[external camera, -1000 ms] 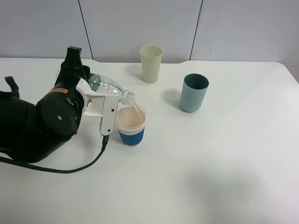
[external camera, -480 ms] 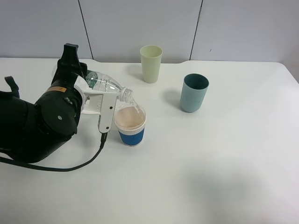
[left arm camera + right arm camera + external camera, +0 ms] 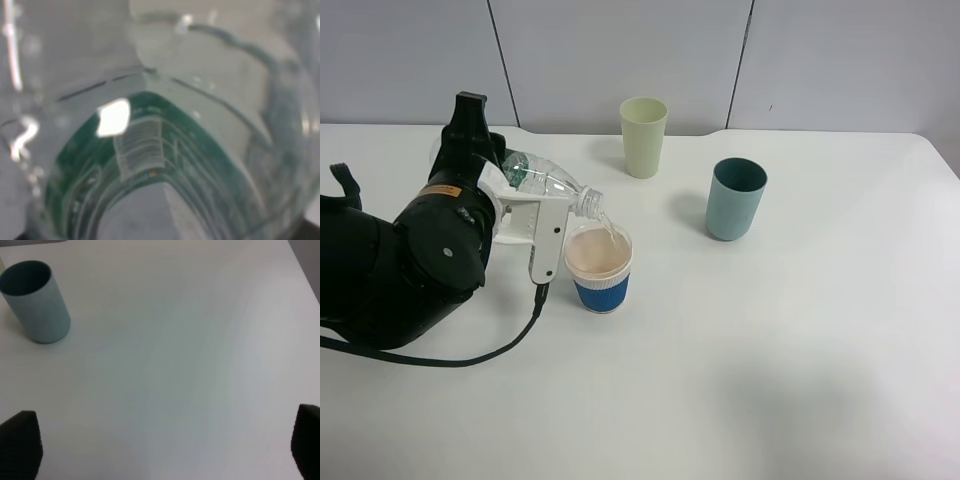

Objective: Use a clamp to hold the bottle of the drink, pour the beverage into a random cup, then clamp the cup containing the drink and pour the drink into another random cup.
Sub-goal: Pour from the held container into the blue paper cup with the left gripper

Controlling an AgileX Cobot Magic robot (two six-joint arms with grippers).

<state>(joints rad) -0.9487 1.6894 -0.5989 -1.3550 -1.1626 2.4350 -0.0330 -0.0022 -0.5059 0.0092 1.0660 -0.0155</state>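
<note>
My left gripper is shut on a clear plastic bottle with a green label, tilted with its open mouth over a paper cup with a blue sleeve. A thin stream runs from the mouth into the cup, which holds pale liquid. The bottle fills the left wrist view, blurred. A pale green cup stands at the back. A teal cup stands right of centre; it also shows in the right wrist view. My right gripper's dark fingertips sit wide apart at that view's edges, holding nothing.
The white table carries only the three cups. A black cable trails from the left arm across the table near the paper cup. A grey panelled wall runs behind the table's back edge.
The bottle and left gripper have shifted slightly back and left while pouring; the stream still falls into the paper cup. The cups have not moved.
</note>
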